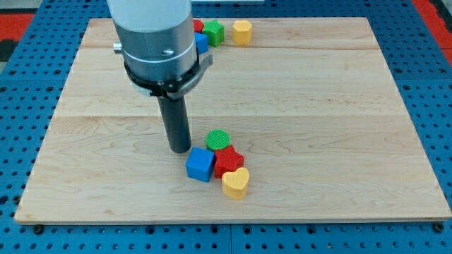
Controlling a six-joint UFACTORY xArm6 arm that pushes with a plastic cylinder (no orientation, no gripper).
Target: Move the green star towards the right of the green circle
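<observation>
Green star (214, 32) sits near the view's top edge of the bench (339, 127), just right of the arm's grey housing (157, 42), in a row with a red block (198, 25) and a blue block (202, 43) that peek out from behind that housing (their shapes are hidden from you), and a yellow block (242, 32) just to its right. You can see the arm standing upright, its dark rod dropping straight down to my tip (180, 149), which rests on the bench just left of the green circle (218, 139) and above-left of the blue cube (200, 165). There are no fingers on this rod, so nothing is held. The green circle touches a red star (229, 161) below it, with a yellow heart (236, 183) at the cluster's lower end. To the circle's right you have open wood all the way to the bench's right edge; the middle band between the two groups is also bare.
</observation>
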